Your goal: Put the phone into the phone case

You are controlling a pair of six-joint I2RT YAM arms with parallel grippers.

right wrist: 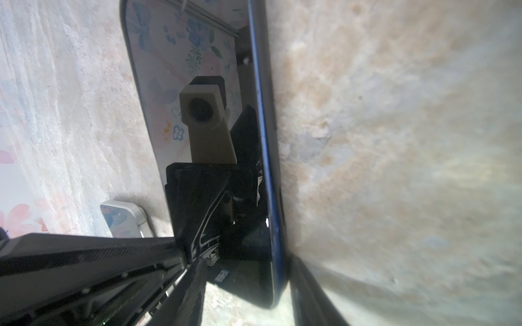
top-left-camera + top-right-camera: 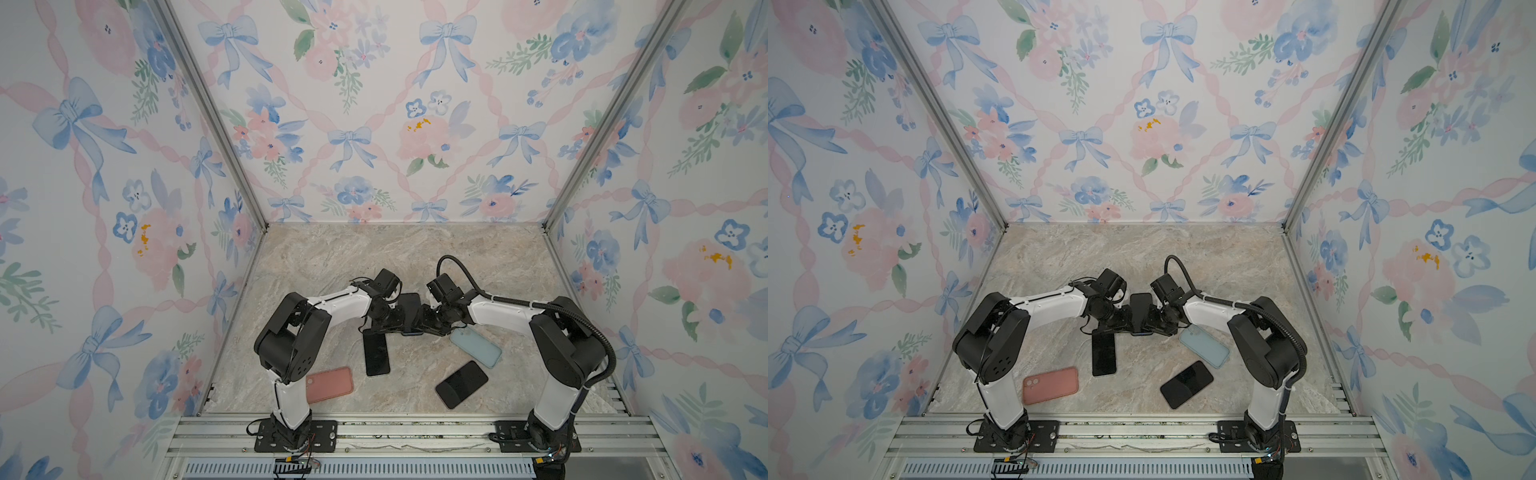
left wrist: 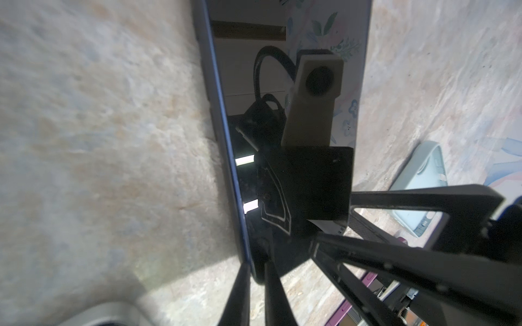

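We see the phone (image 2: 409,306) lying on the table between both arms, just beside the teal case (image 2: 476,347). Left gripper (image 3: 255,278) fingers pinch its edge; right gripper (image 1: 240,254) fingers are part open around it.

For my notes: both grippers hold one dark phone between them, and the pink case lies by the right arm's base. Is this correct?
Not quite: the pink case lies by the left arm's base, not the right one, as both top views show. And only the left gripper pinches the dark phone; the right one is still part open.
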